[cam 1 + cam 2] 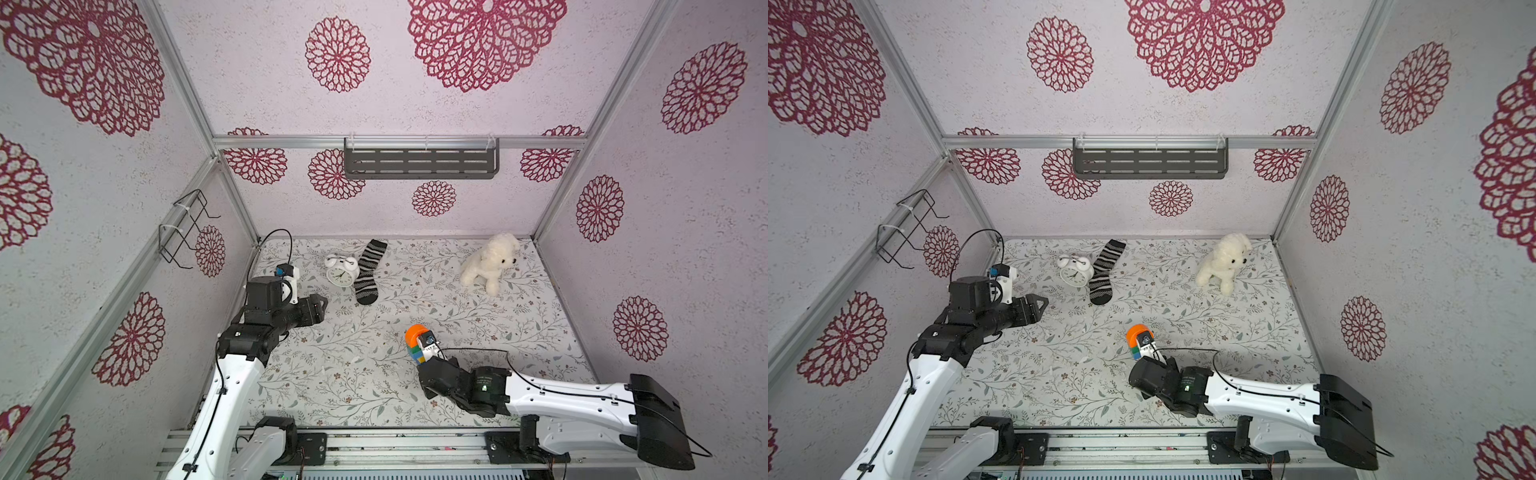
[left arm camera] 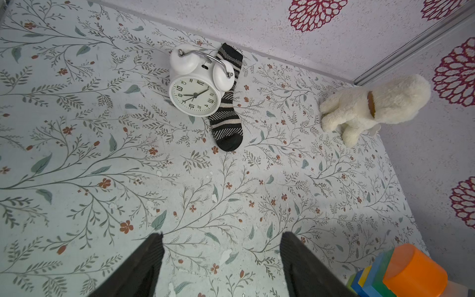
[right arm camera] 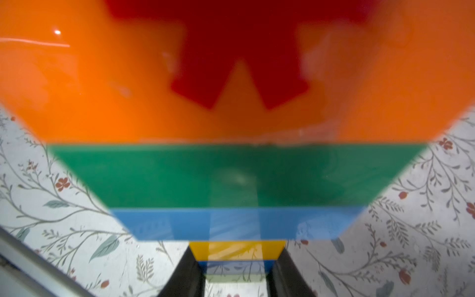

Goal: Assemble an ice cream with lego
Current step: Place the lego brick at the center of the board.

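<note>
Ice cream (image 3: 231, 177), six joined bricks, apparently complete.
Likely stiff, light, glossy-slick, top-heavy; right gripper (image 3: 236, 279) pinching narrow stem, soundest hold; left gripper (image 2: 223, 267) spread, empty.

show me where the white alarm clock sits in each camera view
In both top views: alarm clock near the back wall, left of centre.
Left wrist: alarm clock with its dial visible, partly covering the striped sock.
Right wrist: not in it; the ice cream fills the frame.
Shared landmark: the striped sock touching the clock.
</note>
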